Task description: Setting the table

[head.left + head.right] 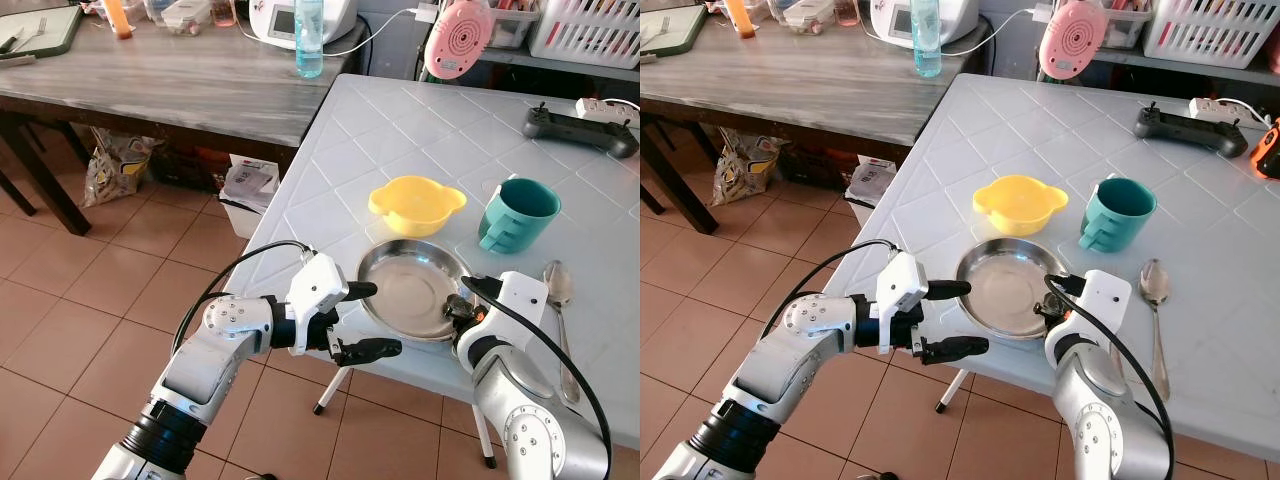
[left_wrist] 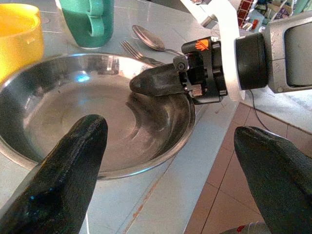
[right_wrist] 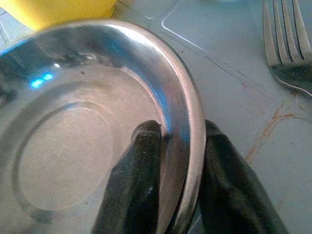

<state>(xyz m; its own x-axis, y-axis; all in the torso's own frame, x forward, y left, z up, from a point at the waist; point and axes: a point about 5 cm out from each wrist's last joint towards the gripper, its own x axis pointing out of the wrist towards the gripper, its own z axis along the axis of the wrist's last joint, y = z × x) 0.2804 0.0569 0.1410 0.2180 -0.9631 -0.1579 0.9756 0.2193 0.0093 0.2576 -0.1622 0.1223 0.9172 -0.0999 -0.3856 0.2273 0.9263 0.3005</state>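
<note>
right gripper (image 3: 178, 146) clamped on rim of steel plate (image 1: 410, 290) on white counter (image 1: 330, 180), left gripper (image 1: 365, 320) spread wide beside plate

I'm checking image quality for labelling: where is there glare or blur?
Right wrist view: blue-white glare on the steel plate rim, right gripper fingers soft and close. Left wrist view: left gripper fingers blurred in front. Eye views: sharp, evenly lit.
</note>
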